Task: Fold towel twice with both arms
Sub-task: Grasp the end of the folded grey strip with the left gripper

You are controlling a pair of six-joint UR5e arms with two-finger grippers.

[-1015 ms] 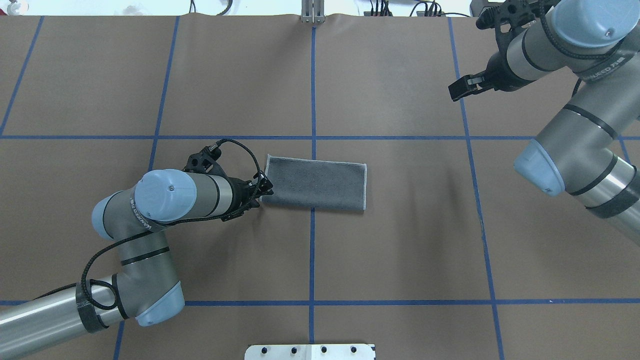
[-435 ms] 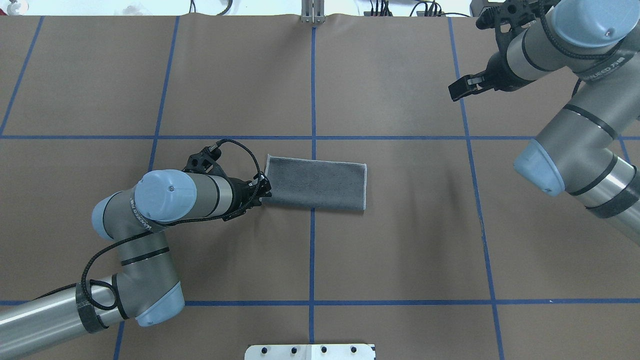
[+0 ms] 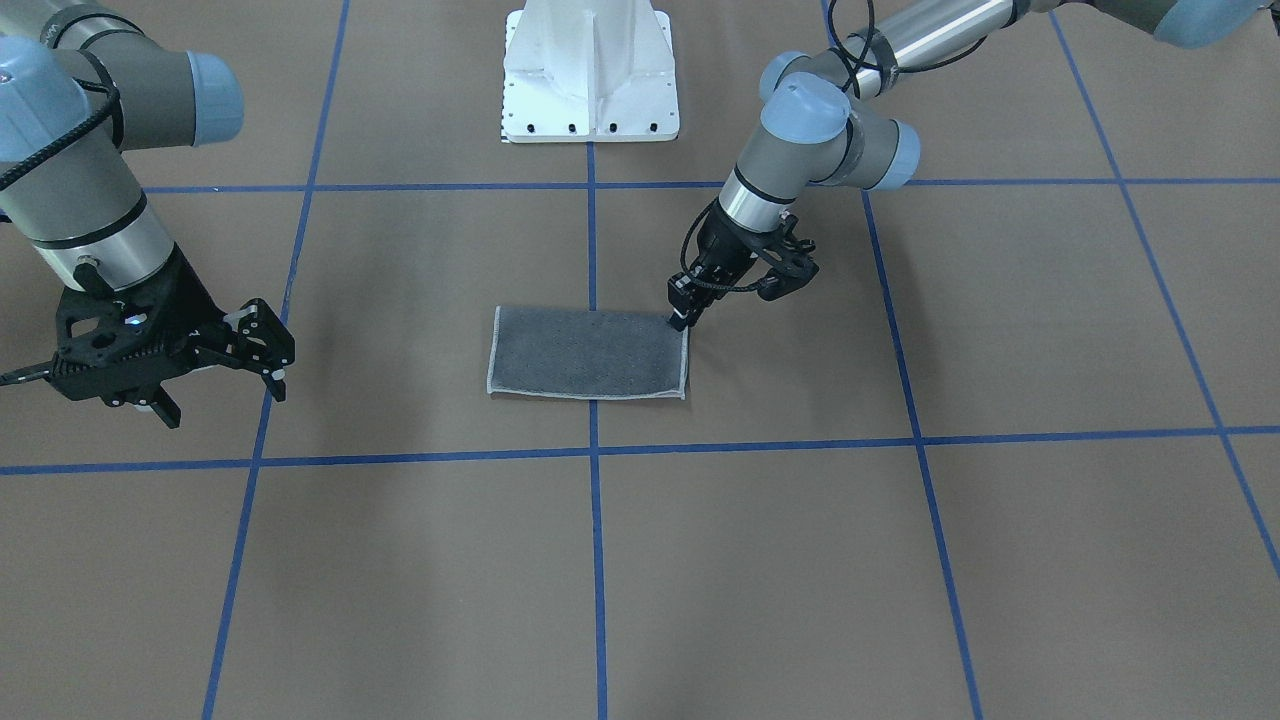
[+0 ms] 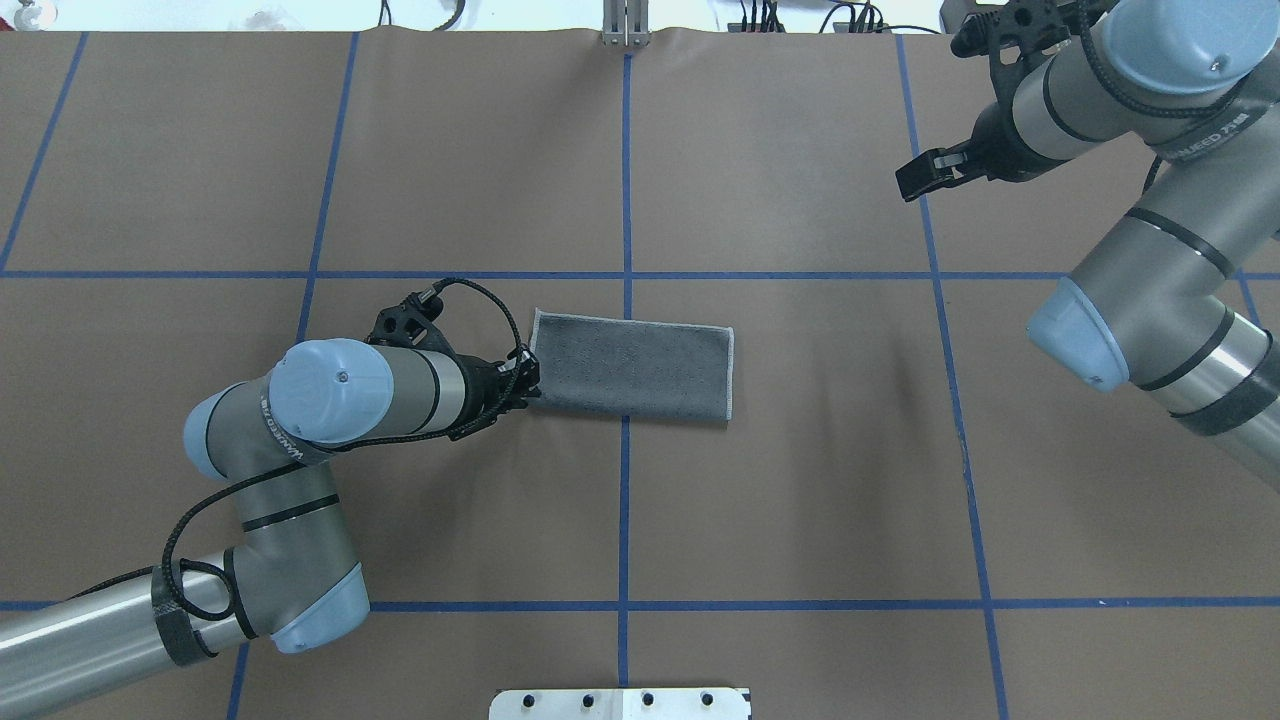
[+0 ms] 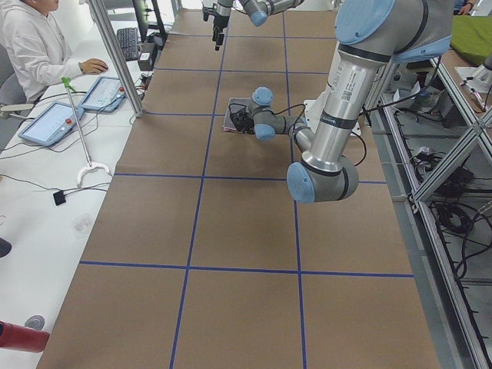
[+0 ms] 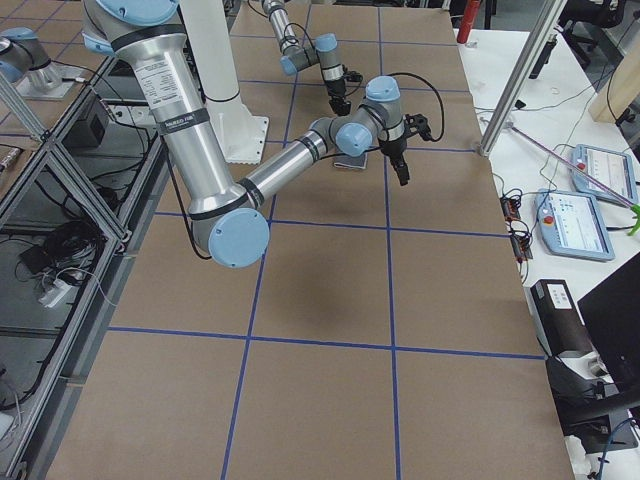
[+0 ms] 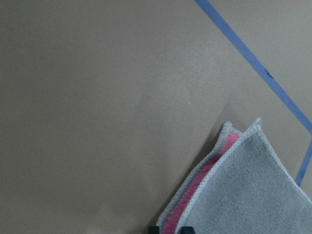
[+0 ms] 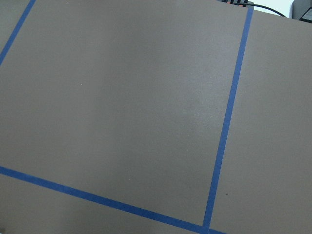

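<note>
Near the tabletop's (image 3: 400,560) middle, the front-facing view shows the towel (image 3: 590,352) folded grey-side up, with the left pincer (image 3: 682,318) clenched on one corner and the right pincer (image 3: 225,400) released, well apart toward the left edge. Left wrist view: pink shows between the grey layers.

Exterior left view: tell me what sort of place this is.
Most likely a robotics lab workcell: the left arm works on a brown table gridded with blue tape, a person sits at a side bench with touchscreen pendants, and aluminium framing runs alongside.
</note>
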